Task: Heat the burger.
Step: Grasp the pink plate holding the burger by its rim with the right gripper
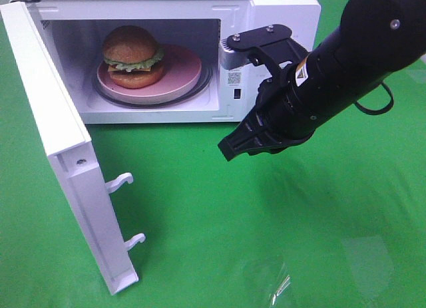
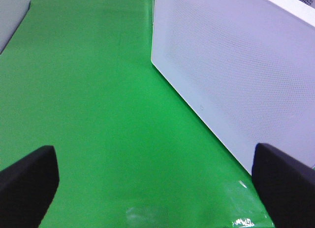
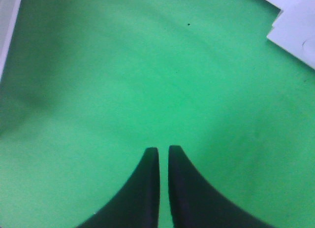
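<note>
- Burger [image 1: 132,55]: sits upright on a pink plate [image 1: 183,72] inside the cavity of the white microwave oven [image 1: 283,12], toward the plate's left side. The plate rests on the glass turntable [image 1: 203,88].
- Oven door [image 1: 56,142]: swung fully open to the left of the cavity. Two white latch hooks [image 1: 121,181] stick out from its inner edge.
- Right claw [image 1: 229,148]: narrow. Its two black fingers [image 3: 147,188] lie almost together, with only a thin slit of green between them. It holds nothing and touches nothing. It hangs above the green worktop [image 1: 279,235], in front of the oven's control side and outside the cavity, tips pointing down and to the left.
- Left claw [image 2: 157,171]: wide. Its black fingers [image 2: 29,183] sit at opposite edges of the left wrist view, with bare green worktop between them. It is empty, and a white panel [image 2: 236,65] with a fine dot pattern stands near one finger.
</note>
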`<state>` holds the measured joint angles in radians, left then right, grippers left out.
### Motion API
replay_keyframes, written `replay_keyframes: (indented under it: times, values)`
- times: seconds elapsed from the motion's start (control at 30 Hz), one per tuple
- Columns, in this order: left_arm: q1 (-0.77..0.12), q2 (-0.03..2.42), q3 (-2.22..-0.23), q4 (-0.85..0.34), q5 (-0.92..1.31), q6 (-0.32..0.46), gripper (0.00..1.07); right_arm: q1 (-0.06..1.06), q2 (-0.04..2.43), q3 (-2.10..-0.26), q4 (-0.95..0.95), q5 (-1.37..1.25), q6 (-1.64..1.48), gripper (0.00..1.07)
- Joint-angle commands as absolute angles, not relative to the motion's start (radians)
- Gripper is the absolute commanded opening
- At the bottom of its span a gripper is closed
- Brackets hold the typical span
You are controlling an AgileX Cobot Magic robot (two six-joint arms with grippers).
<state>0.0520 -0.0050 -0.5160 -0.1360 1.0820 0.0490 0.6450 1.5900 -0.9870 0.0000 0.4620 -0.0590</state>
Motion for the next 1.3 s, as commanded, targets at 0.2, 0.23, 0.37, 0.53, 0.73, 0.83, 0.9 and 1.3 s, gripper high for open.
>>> replay_keyframes:
  times: [0.2,0.23,0.37,0.53,0.73,0.83,0.9,1.3]
  values:
    - [0.052,-0.020,-0.515,-0.138,1.070,0.048,1.00,0.640,1.582,-1.055,-0.088,0.577,-0.491,0.08]
    - [0.052,-0.020,-0.515,-0.138,1.070,0.048,1.00,0.640,1.582,-1.055,-0.088,0.577,-0.491,0.08]
    - [0.052,-0.020,-0.515,-0.138,1.070,0.048,1.00,0.640,1.582,-1.055,-0.104,0.576,-0.697,0.09]
    - [0.052,-0.020,-0.515,-0.138,1.070,0.048,1.00,0.640,1.582,-1.055,-0.107,0.570,-1.007,0.11]
    - [0.052,-0.020,-0.515,-0.138,1.070,0.048,1.00,0.640,1.582,-1.055,-0.109,0.551,-1.219,0.14]
    - [0.052,-0.020,-0.515,-0.138,1.070,0.048,1.00,0.640,1.583,-1.055,-0.132,0.517,-1.313,0.18]
    - [0.052,-0.020,-0.515,-0.138,1.070,0.048,1.00,0.640,1.586,-1.055,-0.158,0.498,-1.342,0.22]
    - [0.052,-0.020,-0.515,-0.138,1.070,0.048,1.00,0.640,1.586,-1.055,-0.236,0.366,-1.208,0.78]
